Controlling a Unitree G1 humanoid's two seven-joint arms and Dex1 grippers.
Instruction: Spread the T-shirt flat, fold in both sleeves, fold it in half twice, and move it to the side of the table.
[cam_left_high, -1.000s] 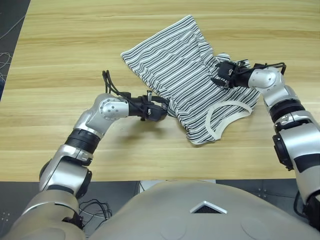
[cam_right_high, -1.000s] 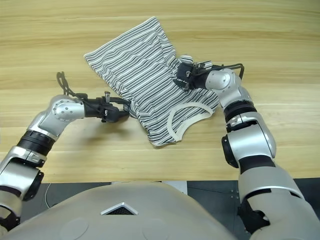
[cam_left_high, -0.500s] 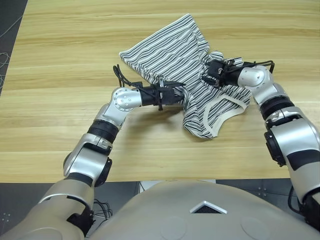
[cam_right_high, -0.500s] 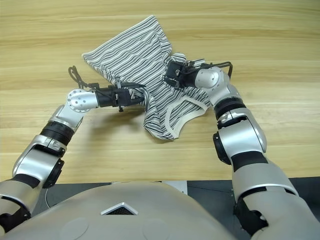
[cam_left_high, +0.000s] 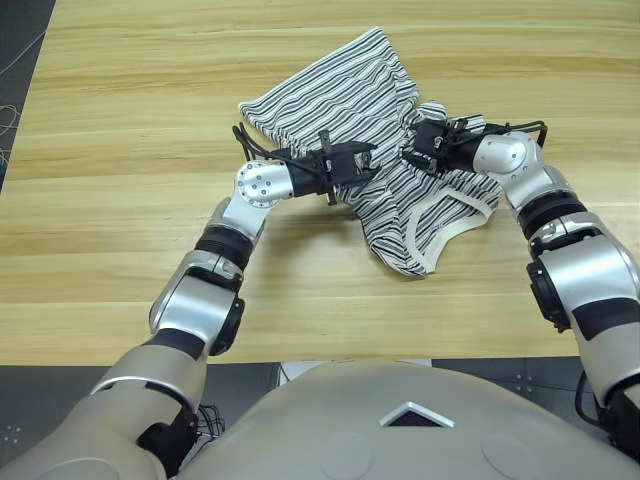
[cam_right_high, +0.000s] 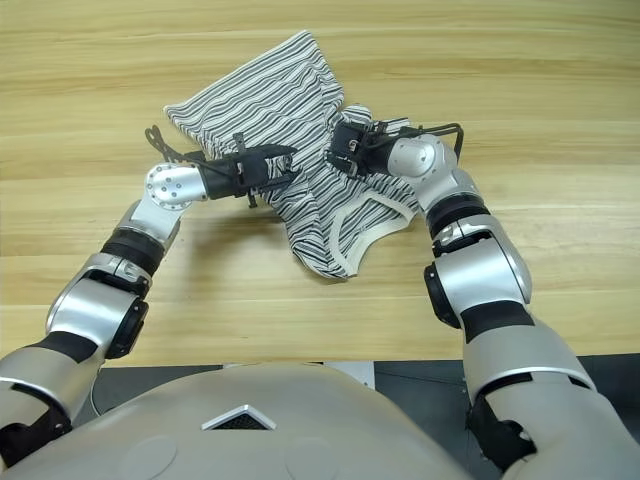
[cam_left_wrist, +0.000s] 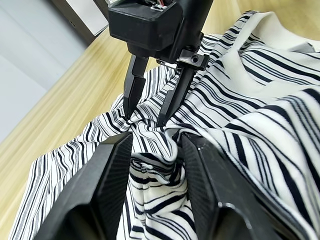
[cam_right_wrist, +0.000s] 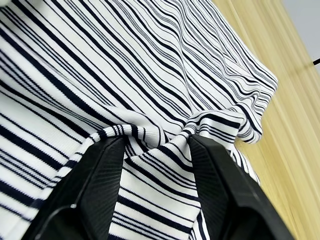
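The striped T-shirt (cam_left_high: 330, 100) is lying bunched near the middle of the wooden table (cam_left_high: 120, 90), not yet spread flat. The left gripper (cam_left_wrist: 157, 145) and the right gripper (cam_right_wrist: 155, 145) are each pinching its cloth. All the folding is waiting, I think.

Black-and-white striped T-shirt (cam_left_high: 345, 110), crumpled and bunched, white-trimmed neckline showing, lying mid-table

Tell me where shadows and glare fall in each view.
Left eye view: soft shadow on the table beside the left arm, no glare on the T-shirt. Left wrist view: faint sheen on the left gripper. Right wrist view: shaded crease at the right gripper.
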